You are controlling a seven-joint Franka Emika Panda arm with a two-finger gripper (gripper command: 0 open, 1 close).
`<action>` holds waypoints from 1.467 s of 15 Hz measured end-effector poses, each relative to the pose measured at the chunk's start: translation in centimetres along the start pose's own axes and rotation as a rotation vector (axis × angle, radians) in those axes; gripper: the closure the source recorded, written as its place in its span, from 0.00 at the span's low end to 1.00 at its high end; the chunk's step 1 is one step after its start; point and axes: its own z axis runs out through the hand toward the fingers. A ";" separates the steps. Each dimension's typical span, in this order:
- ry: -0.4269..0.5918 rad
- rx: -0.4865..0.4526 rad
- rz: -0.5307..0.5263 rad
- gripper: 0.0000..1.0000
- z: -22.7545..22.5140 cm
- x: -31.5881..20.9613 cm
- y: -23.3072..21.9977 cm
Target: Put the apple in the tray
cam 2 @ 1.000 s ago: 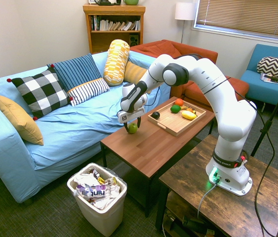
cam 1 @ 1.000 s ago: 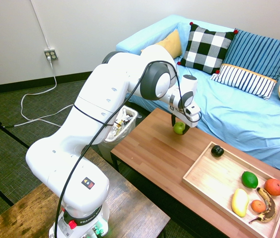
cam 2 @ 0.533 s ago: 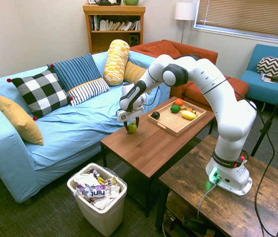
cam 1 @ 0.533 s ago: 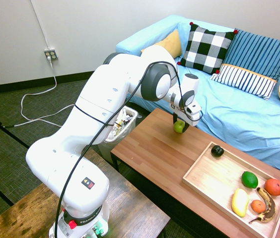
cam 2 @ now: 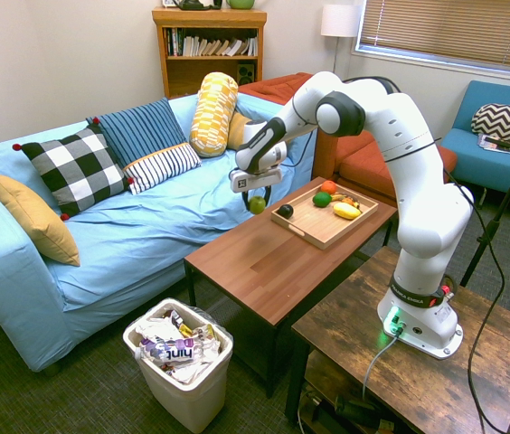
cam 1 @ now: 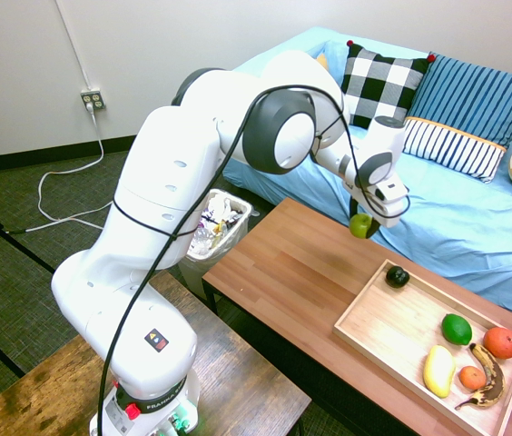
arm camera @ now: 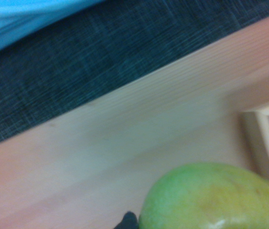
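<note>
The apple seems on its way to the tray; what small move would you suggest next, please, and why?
Probably carry the apple sideways, still raised, until it is over the bare part of the tray away from the sofa: the gripper holds it above the table, short of the tray's rim, beside the small dark fruit's end.

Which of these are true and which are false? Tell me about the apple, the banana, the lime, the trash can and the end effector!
1. The end effector holds the apple. True.
2. The apple is in the tray. False: it is up in the air, outside the tray.
3. The banana is in the tray. True.
4. The lime is on the sofa. False: it is in the tray.
5. The trash can has stuff in it. True.
</note>
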 end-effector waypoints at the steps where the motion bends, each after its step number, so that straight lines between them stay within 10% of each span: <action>1: -0.007 0.002 0.044 1.00 -0.4 2.5 2.5; 11: -0.123 -0.069 0.251 1.00 8.0 12.2 16.0; 19: -0.136 -0.091 0.280 1.00 12.2 13.9 16.6; 20: -0.135 -0.090 0.280 0.00 12.3 13.9 16.5; 22: -0.135 -0.086 0.281 0.00 12.2 14.1 16.4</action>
